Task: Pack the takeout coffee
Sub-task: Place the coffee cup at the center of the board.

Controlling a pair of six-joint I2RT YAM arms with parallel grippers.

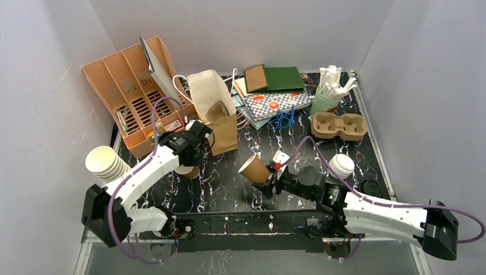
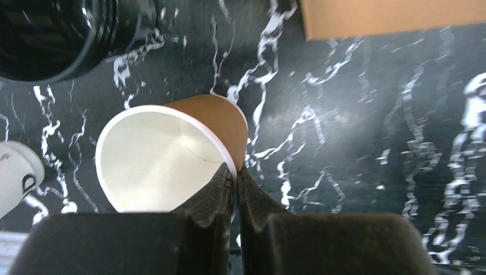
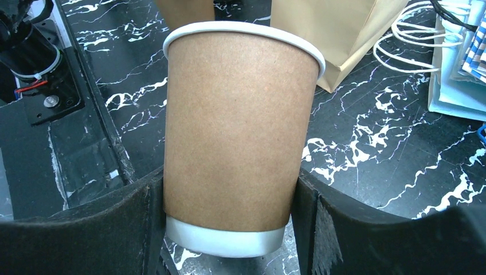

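Two tan-brown paper cups with white insides are in hand, both without lids. My left gripper is shut on the rim of one cup, one finger inside the mouth and one outside, just in front of the brown paper bag. My right gripper is shut on the lower wall of the other cup, which is tilted with its rim pointing away from the wrist, above the middle of the table. A stack of white lids sits right of centre.
A pulp cup carrier lies at back right beside a green holder of straws. An orange organizer stands back left, and nested cream cups lie at the left. A black cup sits near the left gripper, and a black lid lies at right.
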